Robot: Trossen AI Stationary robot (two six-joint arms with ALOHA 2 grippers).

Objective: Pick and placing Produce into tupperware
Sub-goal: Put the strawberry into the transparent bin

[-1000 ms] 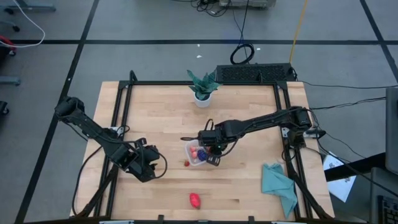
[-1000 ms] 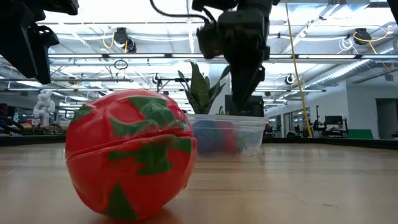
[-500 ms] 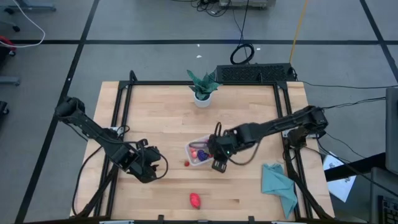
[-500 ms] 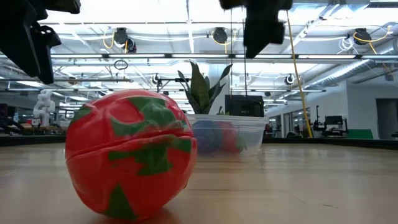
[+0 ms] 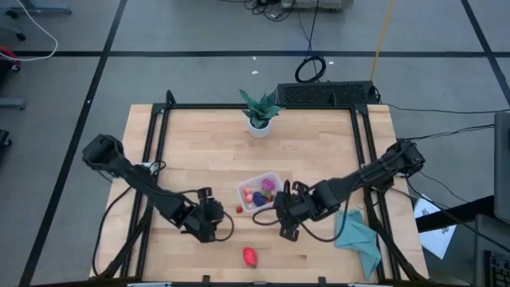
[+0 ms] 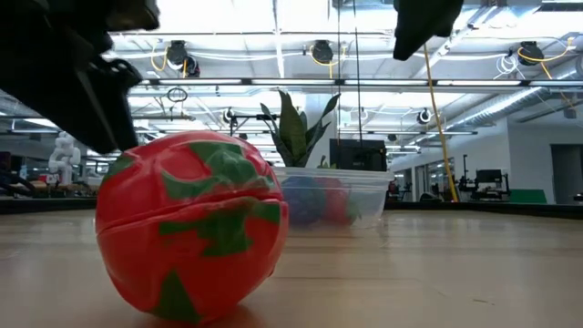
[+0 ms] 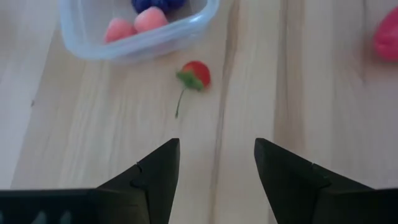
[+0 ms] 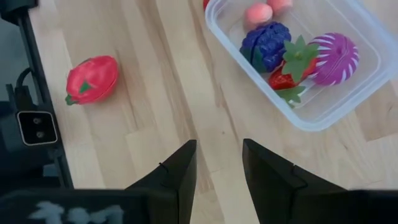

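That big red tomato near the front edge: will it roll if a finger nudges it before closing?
Probably. The tomato looks nearly round and rests on a small patch of bare table, so a nudge could roll it. Its glossy skin hints at slippery plastic. A seam around its middle suggests a hollow, light shell.

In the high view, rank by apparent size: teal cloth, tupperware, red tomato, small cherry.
1. teal cloth
2. tupperware
3. red tomato
4. small cherry

Cloth and tupperware look fairly close; the cloth's crumpled spread seems larger.
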